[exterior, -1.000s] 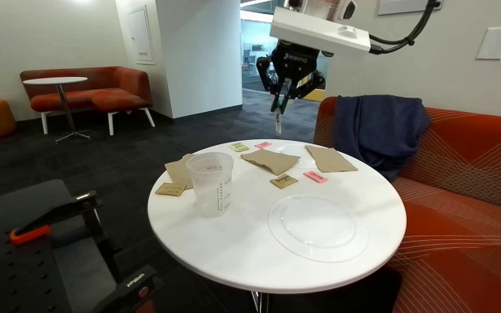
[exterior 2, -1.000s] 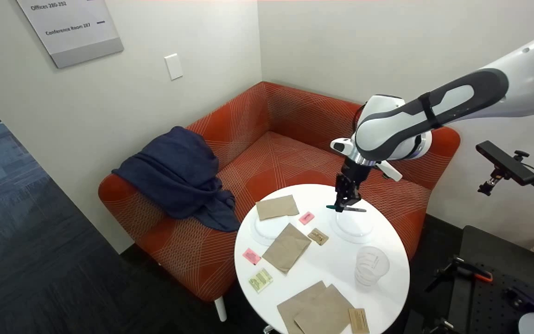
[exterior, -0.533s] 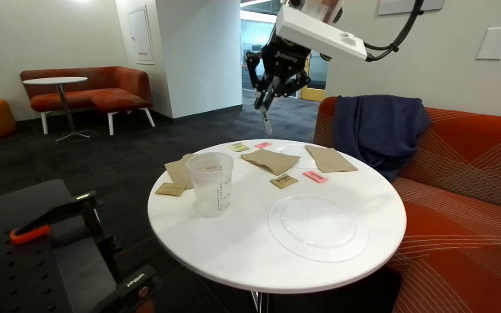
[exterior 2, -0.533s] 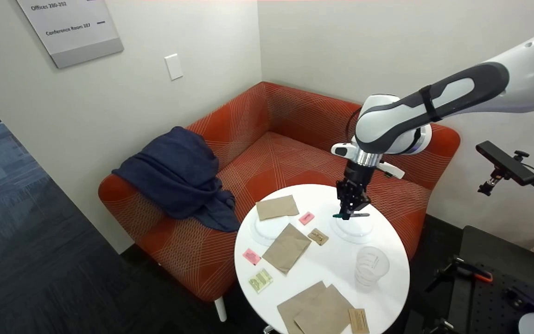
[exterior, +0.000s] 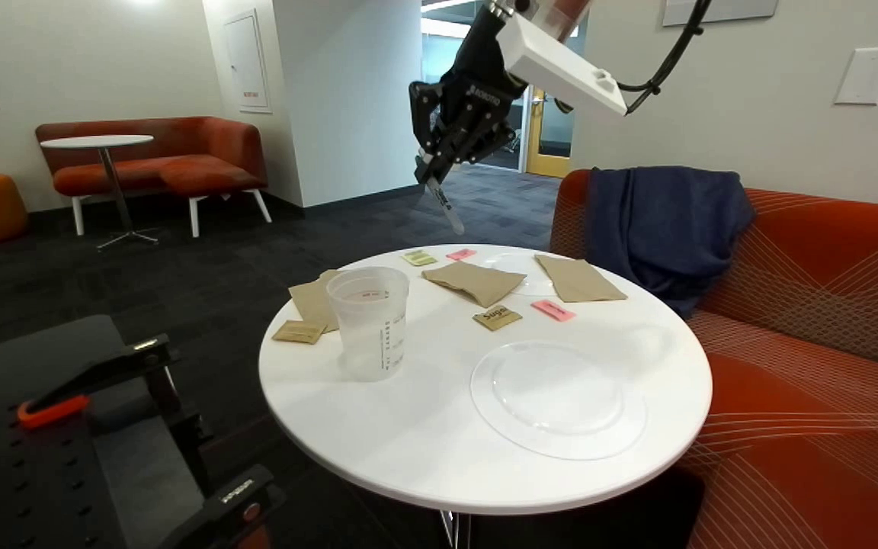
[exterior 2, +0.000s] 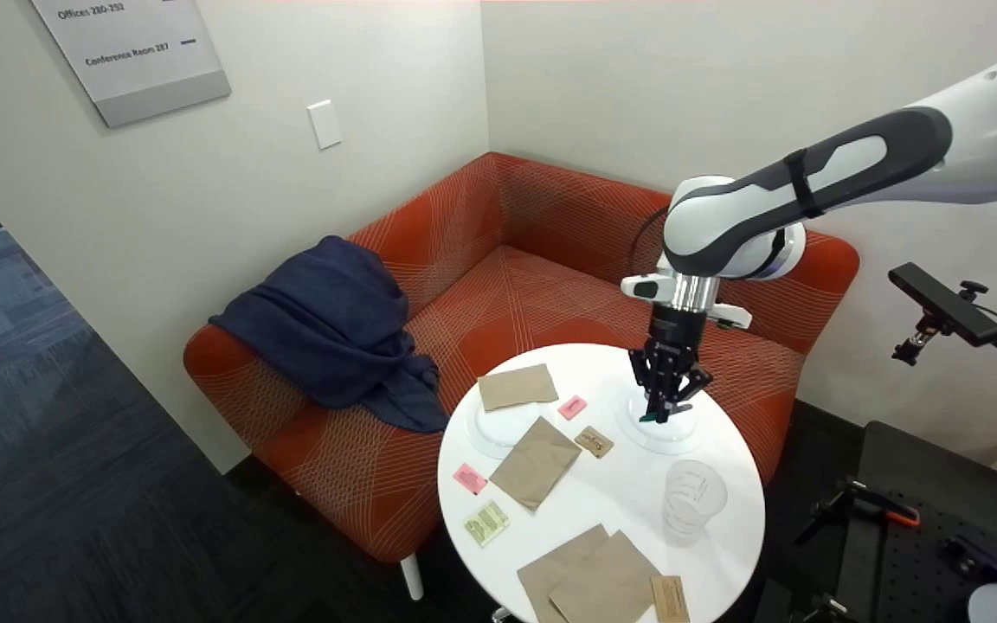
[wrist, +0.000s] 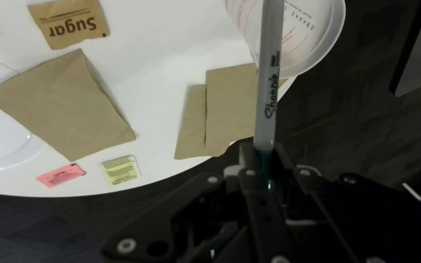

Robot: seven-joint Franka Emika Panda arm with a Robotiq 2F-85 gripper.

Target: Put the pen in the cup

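The pen (wrist: 268,91), a slim grey Sharpie with a green cap, is gripped by its cap end. My gripper (wrist: 265,151) is shut on it, and the grey barrel sticks out beyond the fingertips. In an exterior view the pen (exterior: 447,206) hangs tilted in the air above table height, its grey end lower. The translucent cup (exterior: 370,328) stands upright on the white round table (exterior: 439,427). The gripper (exterior 2: 659,411) is apart from the cup (exterior 2: 694,500) in both exterior views. In the wrist view the barrel crosses in front of the cup (wrist: 311,40).
A flat clear plate (exterior: 557,396) lies on the table near the cup. Brown napkins (exterior 2: 536,463) and several sugar packets (exterior: 497,317) are spread around. A red sofa (exterior 2: 550,294) with a dark blue cloth (exterior 2: 334,329) borders the table. A dark cart (exterior: 27,457) with clamps stands close by.
The gripper has swung and tilted, carrying the pen left in an exterior view and slightly down and right in an exterior view. The pen's slant has grown. Cup and table items are unmoved.
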